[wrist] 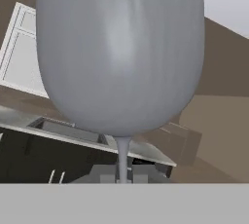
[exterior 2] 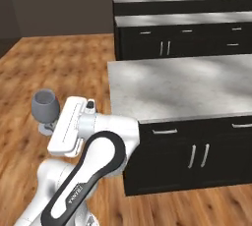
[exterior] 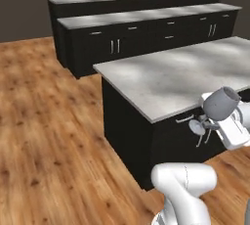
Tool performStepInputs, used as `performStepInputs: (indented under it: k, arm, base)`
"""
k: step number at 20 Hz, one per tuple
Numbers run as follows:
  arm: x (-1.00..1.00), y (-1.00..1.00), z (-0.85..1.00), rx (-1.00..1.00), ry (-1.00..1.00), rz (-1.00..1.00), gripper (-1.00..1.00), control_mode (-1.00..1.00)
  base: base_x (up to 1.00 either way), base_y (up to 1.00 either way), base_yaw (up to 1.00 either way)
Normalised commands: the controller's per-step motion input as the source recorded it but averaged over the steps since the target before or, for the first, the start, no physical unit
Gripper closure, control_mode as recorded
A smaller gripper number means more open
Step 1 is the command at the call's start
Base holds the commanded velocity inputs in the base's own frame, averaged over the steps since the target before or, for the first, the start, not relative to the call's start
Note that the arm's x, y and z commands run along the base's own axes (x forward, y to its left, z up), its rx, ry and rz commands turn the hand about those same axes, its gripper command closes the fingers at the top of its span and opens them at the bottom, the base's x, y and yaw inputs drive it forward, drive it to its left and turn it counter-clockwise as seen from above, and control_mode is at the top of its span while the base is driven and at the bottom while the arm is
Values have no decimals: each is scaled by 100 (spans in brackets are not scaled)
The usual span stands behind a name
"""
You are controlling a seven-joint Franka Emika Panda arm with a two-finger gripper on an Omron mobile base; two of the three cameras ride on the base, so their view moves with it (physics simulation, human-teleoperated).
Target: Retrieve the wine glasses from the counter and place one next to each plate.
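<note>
Wine glass (exterior: 222, 104) upright in mid-air, fingers (wrist: 106, 174) clamped on its stem, beside the marbled counter (exterior: 166, 79)

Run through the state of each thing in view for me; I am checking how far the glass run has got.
wine glass: held by its stem, lifted off the counter, roughly upright, empty.
gripper: shut on the glass's stem.
counter: nothing resting on the part in view; its drawers and doors are closed.
back cabinets: doors and drawers closed.
</note>
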Motion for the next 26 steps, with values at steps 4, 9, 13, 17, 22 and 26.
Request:
performStepInputs:
  k: [4, 9, 13, 17, 22, 26]
  arm:
    - [0, 0, 0, 0, 0, 0, 100, 100]
    - [0, 0, 0, 0, 0, 0, 100, 100]
    - [0, 0, 0, 0, 0, 0, 100, 100]
    - [0, 0, 0, 0, 0, 0, 100, 100]
    - [0, 0, 0, 0, 0, 0, 100, 100]
    - [0, 0, 0, 0, 0, 0, 100, 100]
  base:
    - [0, 100, -18]
    - [15, 100, -20]
    - [88, 100, -33]
    - [100, 100, -36]
    - [100, 100, -42]
    - [95, 100, -40]
